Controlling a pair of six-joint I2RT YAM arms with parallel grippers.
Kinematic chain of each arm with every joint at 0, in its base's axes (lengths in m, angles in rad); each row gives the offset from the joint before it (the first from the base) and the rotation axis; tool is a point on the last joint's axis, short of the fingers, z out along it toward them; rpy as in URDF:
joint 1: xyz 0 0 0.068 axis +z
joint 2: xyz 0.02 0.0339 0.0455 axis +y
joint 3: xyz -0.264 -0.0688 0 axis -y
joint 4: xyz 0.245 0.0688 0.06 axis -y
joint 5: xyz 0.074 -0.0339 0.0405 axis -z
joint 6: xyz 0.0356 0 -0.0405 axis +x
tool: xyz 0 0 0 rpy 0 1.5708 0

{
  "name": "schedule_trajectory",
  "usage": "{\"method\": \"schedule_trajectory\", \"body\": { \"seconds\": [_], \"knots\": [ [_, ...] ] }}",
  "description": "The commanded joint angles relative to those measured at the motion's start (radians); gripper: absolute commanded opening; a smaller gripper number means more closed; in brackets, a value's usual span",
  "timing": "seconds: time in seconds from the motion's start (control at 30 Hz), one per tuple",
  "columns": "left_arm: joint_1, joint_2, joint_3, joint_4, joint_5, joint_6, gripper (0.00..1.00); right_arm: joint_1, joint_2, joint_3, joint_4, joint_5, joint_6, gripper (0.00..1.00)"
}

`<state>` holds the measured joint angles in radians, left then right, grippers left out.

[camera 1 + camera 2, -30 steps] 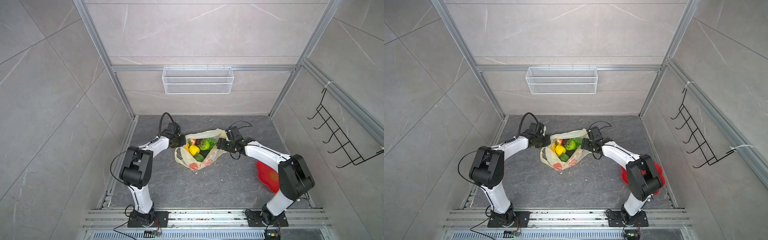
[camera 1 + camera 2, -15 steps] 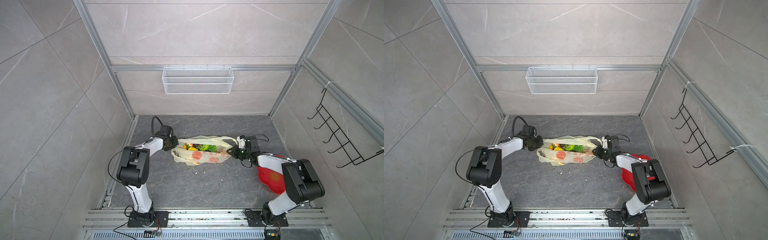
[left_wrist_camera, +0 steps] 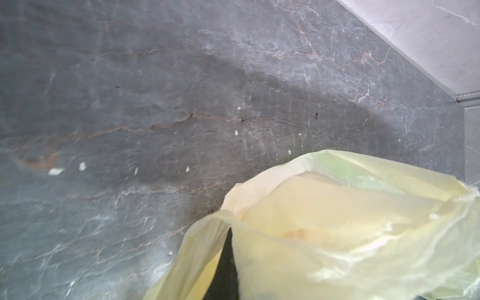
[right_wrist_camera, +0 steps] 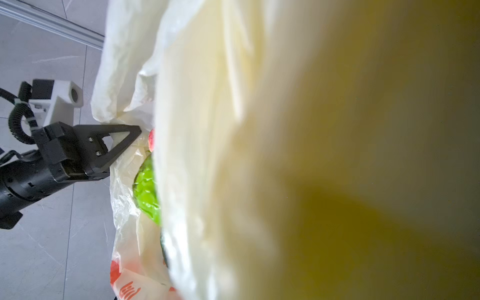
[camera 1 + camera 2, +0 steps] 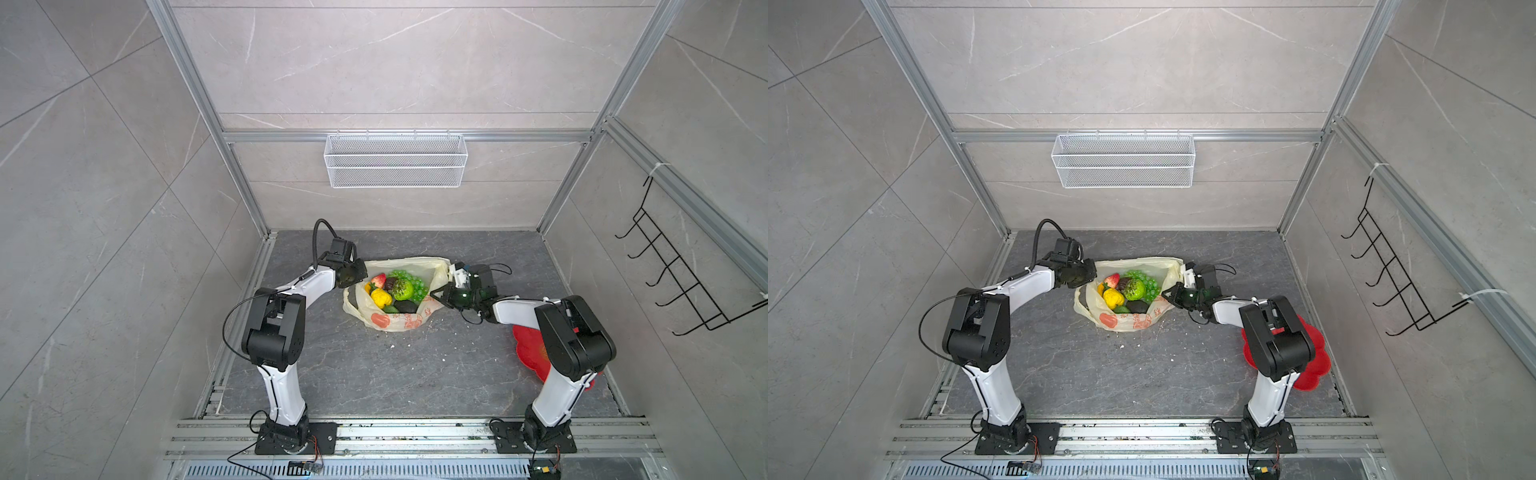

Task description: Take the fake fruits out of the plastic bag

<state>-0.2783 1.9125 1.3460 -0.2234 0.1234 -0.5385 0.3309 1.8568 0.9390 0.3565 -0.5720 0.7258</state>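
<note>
You had the plastic bag (image 5: pixel 395 320) lying near the middle of the dark tabletop (image 5: pixel 374 374), its mouth pulled wide and facing upward. Your left claw (image 5: pixel 356 277) was closed on the rim at the bag's left side, and the right wrist view showed its fingers (image 4: pixel 124 145) pinched together on the thin plastic. Your right claw (image 5: pixel 437 296) sat at the opposite rim, closed as well, and appeared to grip the plastic there, though its own camera was filled by blurred yellow film. The fake fruits (image 5: pixel 392 291) all lay inside the bag: a red strawberry (image 5: pixel 378 280) nearest the left claw; a green grape bunch (image 5: pixel 405 275) toward the back; a bumpy green fruit (image 5: pixel 402 289) in the middle; a yellow fruit (image 5: pixel 381 297) just beside it; a dark avocado (image 5: pixel 405 306) at the front. A red flower-shaped plate (image 5: pixel 528 349) lay off to the right, partly hidden behind your right arm and well apart from the bag.
</note>
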Motion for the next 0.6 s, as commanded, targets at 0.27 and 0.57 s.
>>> {"method": "schedule_trajectory", "body": {
  "seconds": [0.27, 0.57],
  "knots": [
    [0.151, 0.029, 0.156, -0.013, -0.022, 0.022, 0.0, 0.067, 0.24, 0.343, -0.05, 0.04, 0.013, 0.0],
    [0.138, -0.017, 0.013, 0.041, 0.018, 0.013, 0.0, 0.068, 0.233, 0.292, -0.062, 0.073, 0.003, 0.07]
  ]
}}
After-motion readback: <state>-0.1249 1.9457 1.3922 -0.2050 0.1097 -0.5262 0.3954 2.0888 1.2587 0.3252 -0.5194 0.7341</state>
